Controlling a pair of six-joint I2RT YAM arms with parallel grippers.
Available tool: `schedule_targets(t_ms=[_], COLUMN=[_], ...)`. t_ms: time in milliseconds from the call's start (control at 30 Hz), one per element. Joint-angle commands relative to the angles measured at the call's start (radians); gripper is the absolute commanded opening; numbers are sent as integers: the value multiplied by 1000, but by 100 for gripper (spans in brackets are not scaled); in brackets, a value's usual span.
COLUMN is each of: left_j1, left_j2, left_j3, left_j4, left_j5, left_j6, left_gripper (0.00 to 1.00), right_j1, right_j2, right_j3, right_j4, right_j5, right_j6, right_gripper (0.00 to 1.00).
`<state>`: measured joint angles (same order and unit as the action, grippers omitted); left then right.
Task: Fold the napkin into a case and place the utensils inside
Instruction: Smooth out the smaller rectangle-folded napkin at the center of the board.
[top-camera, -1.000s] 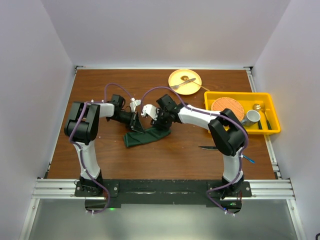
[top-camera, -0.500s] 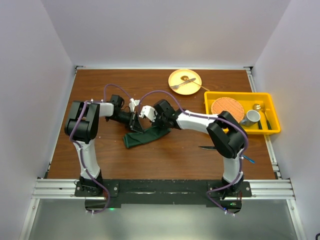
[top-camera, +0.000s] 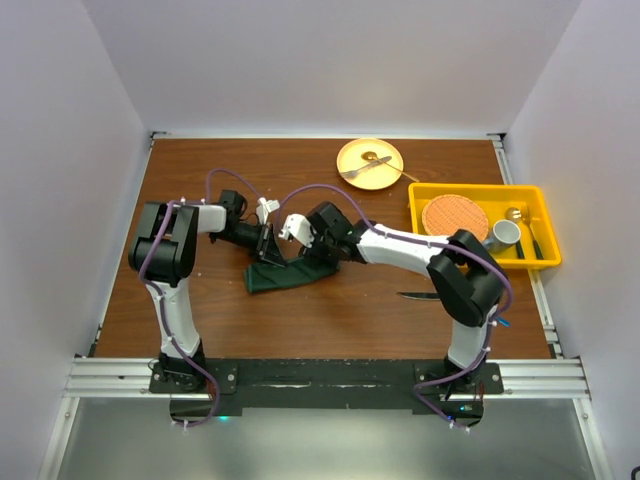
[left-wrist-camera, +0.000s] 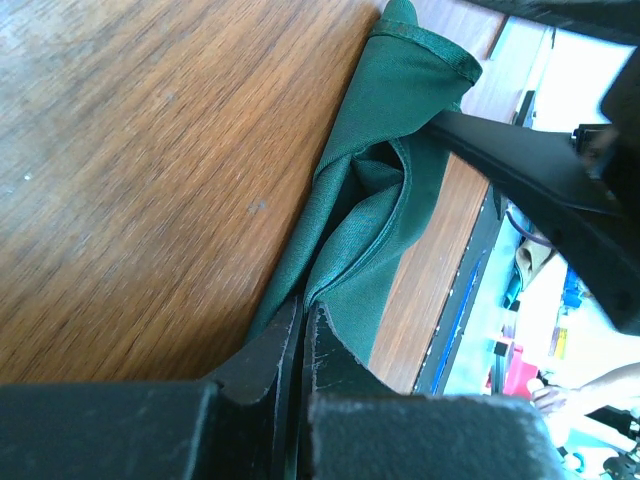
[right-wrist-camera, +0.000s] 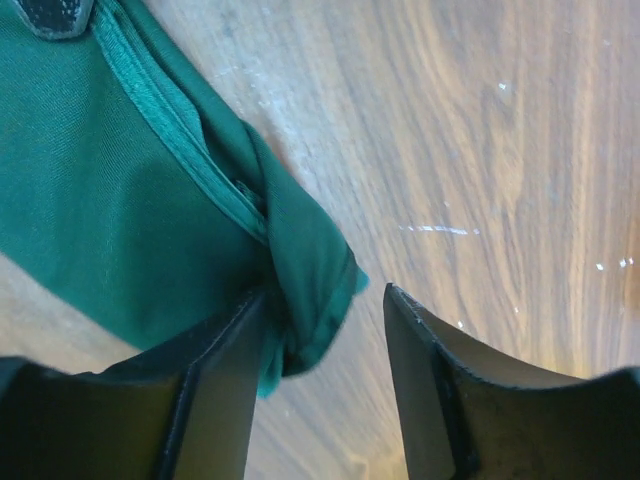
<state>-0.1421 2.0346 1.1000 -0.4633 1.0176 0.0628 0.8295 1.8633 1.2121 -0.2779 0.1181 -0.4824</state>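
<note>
The folding was well along but unfinished. The napkin (top-camera: 288, 274) lay on the table (top-camera: 330, 325) between the two arms as a narrow, rumpled dark green strip, its layers bunched and not squared into a flat pouch. The left gripper (left-wrist-camera: 300, 312) had its jaws pressed together on a hemmed edge near the middle of the cloth. At one end, the right gripper (right-wrist-camera: 325, 305) stood with its jaws moderately apart, straddling the folded corner; the cloth touched one finger, with a gap to the other, so nothing was clamped there. Neither utensil had gone in yet. The knife (top-camera: 413, 295) lay on the bare wood well apart from the cloth, and the blue fork (top-camera: 499, 321) lay farther right, mostly hidden by the right arm. By that reckoning, what remained was to flatten the strip, open a pocket and load both utensils.
</note>
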Motion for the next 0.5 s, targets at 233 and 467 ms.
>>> schedule_targets(t_ms=[233,467], left_j1=[16,16], left_j2=[64,62], left_j3=[-20,-19], left_j4=[6,8], left_j5=[-266,-264], left_j6=[91,97], left_gripper=[0,0], right_j1=[6,13], right_j2=[-44,40], right_j3=[95,75], right_j4=[-80,-26], right_j5=[-142,-60], right_j6=[41,-15], right_gripper=[66,68])
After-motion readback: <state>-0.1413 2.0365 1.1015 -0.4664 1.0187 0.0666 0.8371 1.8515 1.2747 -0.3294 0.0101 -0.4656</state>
